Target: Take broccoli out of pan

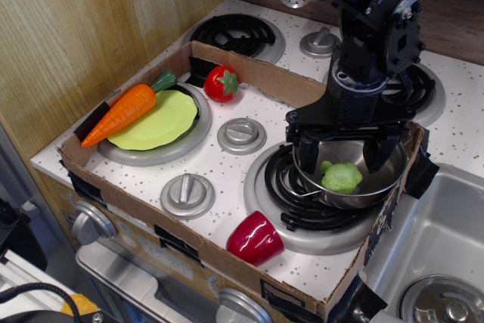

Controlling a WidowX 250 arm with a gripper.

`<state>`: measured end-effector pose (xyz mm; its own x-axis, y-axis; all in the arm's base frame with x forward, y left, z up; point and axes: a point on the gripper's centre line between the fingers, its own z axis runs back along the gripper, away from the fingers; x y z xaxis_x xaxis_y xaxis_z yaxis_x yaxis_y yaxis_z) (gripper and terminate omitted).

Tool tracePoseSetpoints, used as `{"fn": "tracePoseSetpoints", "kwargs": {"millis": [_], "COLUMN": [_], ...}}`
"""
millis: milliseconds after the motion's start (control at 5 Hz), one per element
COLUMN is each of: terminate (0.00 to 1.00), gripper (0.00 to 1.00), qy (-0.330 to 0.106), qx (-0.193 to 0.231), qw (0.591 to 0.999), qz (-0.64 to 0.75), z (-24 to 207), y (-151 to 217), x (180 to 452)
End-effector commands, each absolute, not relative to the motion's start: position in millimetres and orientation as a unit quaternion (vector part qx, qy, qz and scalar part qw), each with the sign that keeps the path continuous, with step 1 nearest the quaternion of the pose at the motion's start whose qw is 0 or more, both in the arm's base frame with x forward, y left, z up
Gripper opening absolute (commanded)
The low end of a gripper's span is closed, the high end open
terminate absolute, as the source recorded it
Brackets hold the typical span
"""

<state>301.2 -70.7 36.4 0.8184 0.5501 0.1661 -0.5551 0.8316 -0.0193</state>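
The light-green broccoli (342, 178) lies inside the shiny steel pan (340, 196), which stands on the front right burner. My gripper (342, 159) is open and reaches down into the pan, with one black finger (306, 158) left of the broccoli and the other to its right. The fingertips stand just above and beside the broccoli; I cannot tell whether they touch it. The arm hides the back of the pan.
A red cup (255, 237) lies on its side in front of the pan. A carrot (125, 112) rests on a yellow-green plate (160, 121) at left. A tomato (221, 83) sits behind. A cardboard wall (189, 259) rims the stove. A sink (435, 247) lies at right.
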Motion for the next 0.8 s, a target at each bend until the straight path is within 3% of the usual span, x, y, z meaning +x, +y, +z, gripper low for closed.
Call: {"fn": "tracePoseSetpoints", "kwargs": {"millis": [0, 200, 400, 600], "terminate": [0.00, 0.00, 0.00, 0.00], "gripper": [1.00, 1.00, 0.00, 0.00], "qy": [-0.094, -0.100, -0.096, -0.095], "qx": [-0.018, -0.022, -0.022, -0.016], "qw": [0.950, 0.948, 0.948, 0.947], "qz": [0.298, 0.302, 0.303, 0.305], "z": [39.6, 35.8, 36.5, 38.4], "y": [-79.6, -81.1, -80.6, -80.8], "x": [310.5, 308.0, 308.0, 309.6]}}
